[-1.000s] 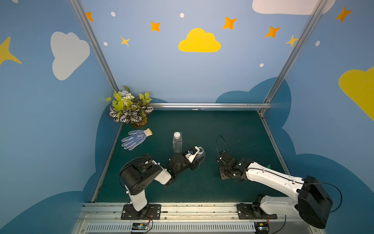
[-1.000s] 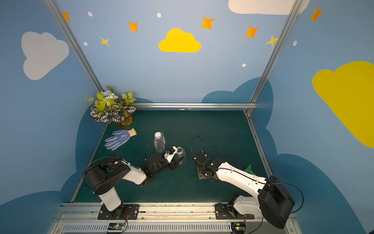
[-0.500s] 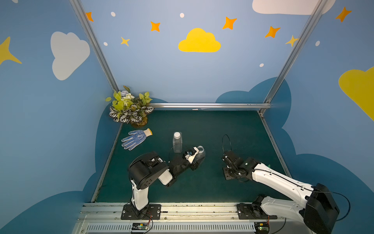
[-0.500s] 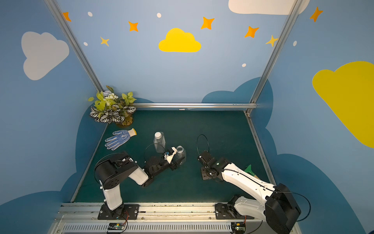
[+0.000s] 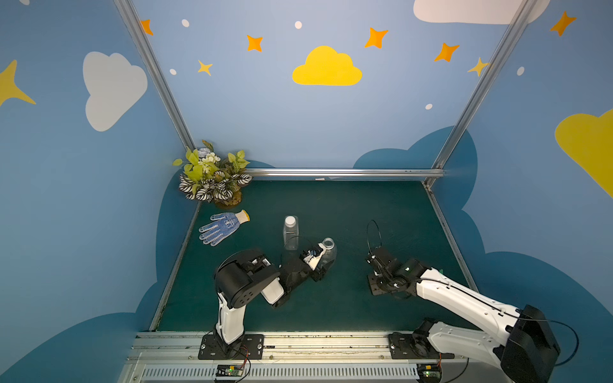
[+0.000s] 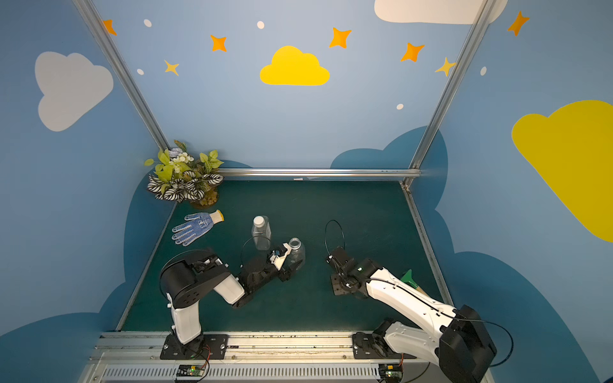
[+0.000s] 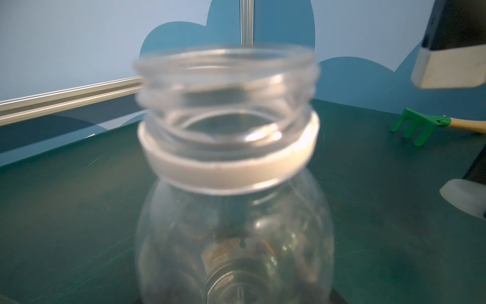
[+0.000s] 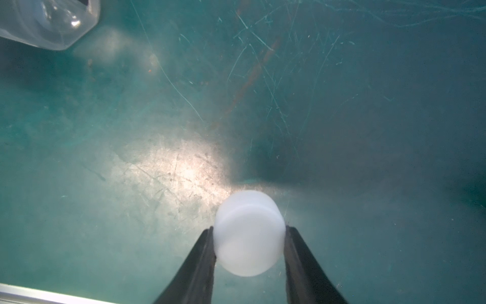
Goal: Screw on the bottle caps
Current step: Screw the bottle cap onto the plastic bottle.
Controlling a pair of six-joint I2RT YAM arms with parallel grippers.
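Risk: the round bottle (image 5: pixel 328 251) stands uncapped on the surface (image 5: pixel 348 205) w/ the left fingers (image 7: pixel 447 71) closed around its body, but twisting a cap on could still spin or tip it, or start the thread crooked. The right fingers (image 8: pixel 200 252) are clamped on the white cap (image 8: pixel 248 237), held over the surface well apart from that bottle, & the side pinch on smooth plastic could slip. Can't tell which way the cap's open side faces; both top views hide the cap under the right arm (image 5: pixel 447 295), and the bottle's base is cut off in the left wrist view.
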